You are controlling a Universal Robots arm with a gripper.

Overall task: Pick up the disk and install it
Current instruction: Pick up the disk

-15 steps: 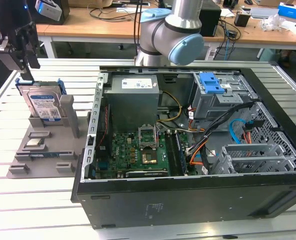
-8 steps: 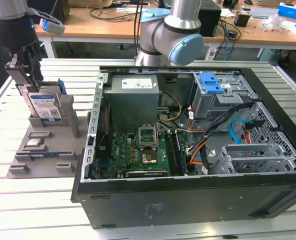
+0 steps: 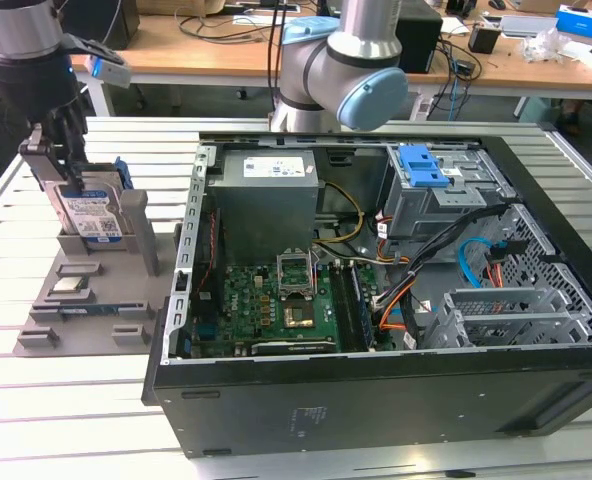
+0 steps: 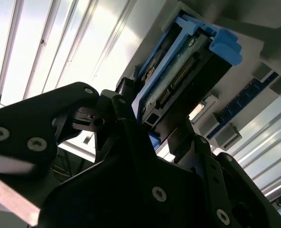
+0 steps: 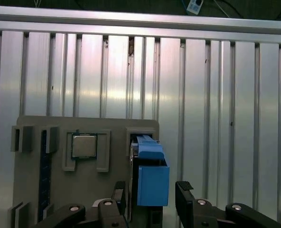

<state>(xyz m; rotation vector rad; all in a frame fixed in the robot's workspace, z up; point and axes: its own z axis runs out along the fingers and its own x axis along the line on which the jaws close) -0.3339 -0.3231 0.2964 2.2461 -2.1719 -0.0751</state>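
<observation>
The disk point(image 3: 88, 215) stands slotted in a grey holder point(image 3: 126, 285) between parted fingers point(image 5: 184, 202).

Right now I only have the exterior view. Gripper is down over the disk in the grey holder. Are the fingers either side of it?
Observer: Yes. In the first wrist view the gripper straddles the disk, one finger each side.
Operator: Clamped?
Observer: No. A gap shows between each of the fingers and the disk, so open.
Operator: Which edge is up?
Observer: In the second wrist view the edge with the connector pins faces the gripper.
</observation>
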